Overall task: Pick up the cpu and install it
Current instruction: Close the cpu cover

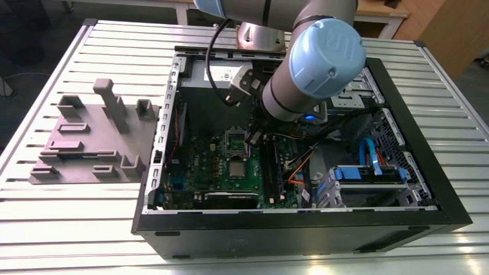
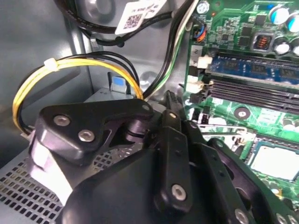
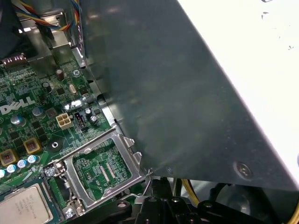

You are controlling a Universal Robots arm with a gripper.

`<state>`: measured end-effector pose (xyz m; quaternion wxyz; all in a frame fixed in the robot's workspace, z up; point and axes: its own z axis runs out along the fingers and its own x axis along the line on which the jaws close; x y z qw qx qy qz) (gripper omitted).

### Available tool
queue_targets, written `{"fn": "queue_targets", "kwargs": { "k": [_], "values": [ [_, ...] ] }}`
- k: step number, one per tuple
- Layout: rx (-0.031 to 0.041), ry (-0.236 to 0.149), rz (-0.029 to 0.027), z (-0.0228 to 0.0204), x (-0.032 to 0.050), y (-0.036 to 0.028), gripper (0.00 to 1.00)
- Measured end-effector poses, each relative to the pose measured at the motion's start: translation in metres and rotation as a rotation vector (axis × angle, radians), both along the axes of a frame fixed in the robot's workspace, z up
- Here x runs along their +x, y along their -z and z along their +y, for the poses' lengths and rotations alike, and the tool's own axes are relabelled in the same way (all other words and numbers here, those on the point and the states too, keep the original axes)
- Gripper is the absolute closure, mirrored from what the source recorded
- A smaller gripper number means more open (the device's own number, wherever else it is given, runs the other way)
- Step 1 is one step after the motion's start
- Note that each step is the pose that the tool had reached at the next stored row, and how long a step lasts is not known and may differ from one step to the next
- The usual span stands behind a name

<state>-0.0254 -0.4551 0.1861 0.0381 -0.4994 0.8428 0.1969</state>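
1. The open case [image 1: 428, 223] lies on its side on a slatted table [image 1: 68, 229], with the board [image 1: 200, 166] flat inside it.
2. The cpu [image 1: 238, 169] lies flat in its socket near the middle of the board. In the first wrist view, the cpu [image 3: 24, 205] is a pale silver square, and the frame [image 3: 100, 168] stands tilted up at the cpu's edge, with its green window open.
3. In the second wrist view, the cpu [image 2: 275, 161] is just beside the gripper's black linkage, with nothing resting on its top.
4. The arm [image 1: 313, 63] reaches down into the case above the cpu, toward the case's back wall.
5. The gripper [image 2: 174, 105] sits low between the cpu and the grey box [image 3: 187, 102]; its fingers are pressed together.
6. Room is tight: the grey box wall hangs just beside the frame's edge, and yellow wires [image 2: 56, 67] loop near the gripper.
7. On the cpu's other side run the dark memory slots [image 2: 254, 91].
8. Well apart from the cpu, outside the case wall, a grey fixture [image 1: 91, 143] stands on the table.
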Motion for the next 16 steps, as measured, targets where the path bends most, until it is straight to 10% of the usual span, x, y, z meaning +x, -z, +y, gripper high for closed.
{"fn": "queue_targets", "kwargs": {
  "k": [16],
  "values": [
    [-0.0230, 0.000, -0.0001, 0.0001, -0.0002, -0.0073, 0.89]
  ]
}}
